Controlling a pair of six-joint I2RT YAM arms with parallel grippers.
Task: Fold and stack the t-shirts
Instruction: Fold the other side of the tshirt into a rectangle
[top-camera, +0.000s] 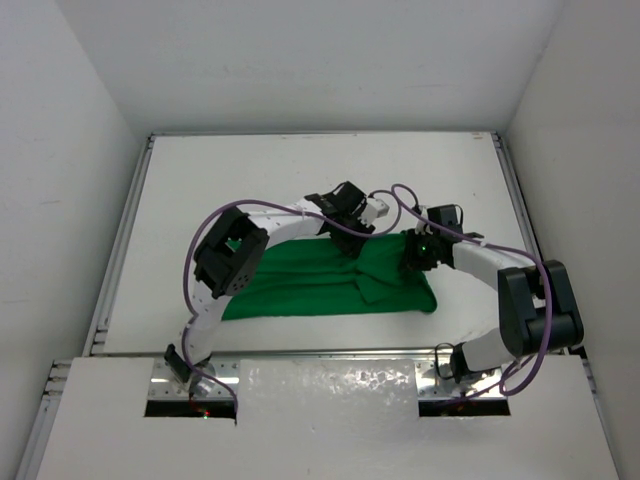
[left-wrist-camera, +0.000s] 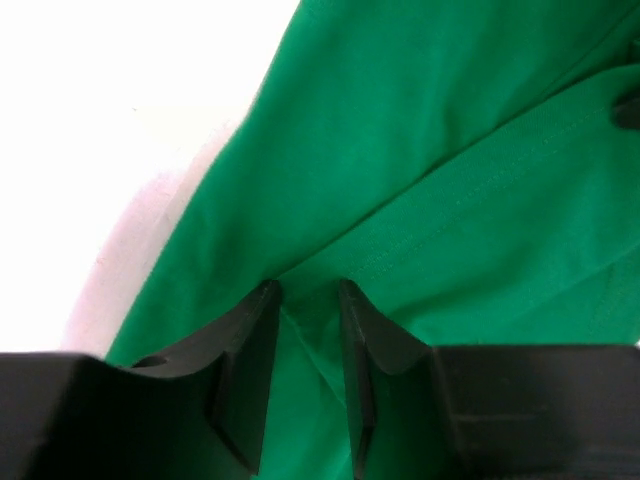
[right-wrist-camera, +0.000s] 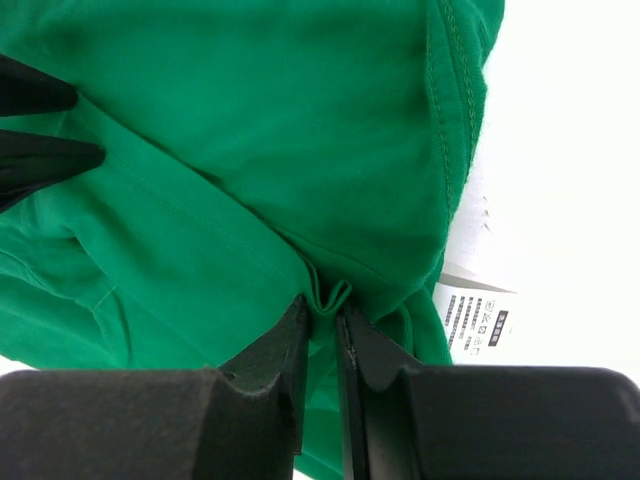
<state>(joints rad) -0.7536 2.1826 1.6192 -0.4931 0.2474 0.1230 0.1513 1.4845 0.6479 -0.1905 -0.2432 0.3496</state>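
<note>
A bright green t-shirt (top-camera: 310, 285) lies partly folded across the middle of the white table (top-camera: 300, 170). My left gripper (top-camera: 348, 238) is at its far edge, near the middle, and in the left wrist view (left-wrist-camera: 305, 292) its jaws stand either side of a ridge of green cloth (left-wrist-camera: 400, 150). My right gripper (top-camera: 418, 255) is at the shirt's right end. In the right wrist view (right-wrist-camera: 322, 305) its jaws pinch a small fold of the cloth (right-wrist-camera: 250, 120). The left gripper's fingers (right-wrist-camera: 40, 130) show at the left edge of that view.
A white care label (right-wrist-camera: 475, 320) sticks out from under the shirt's right edge. White walls close in the table on the left, right and back. A raised white panel (top-camera: 330, 385) covers the near edge between the arm bases.
</note>
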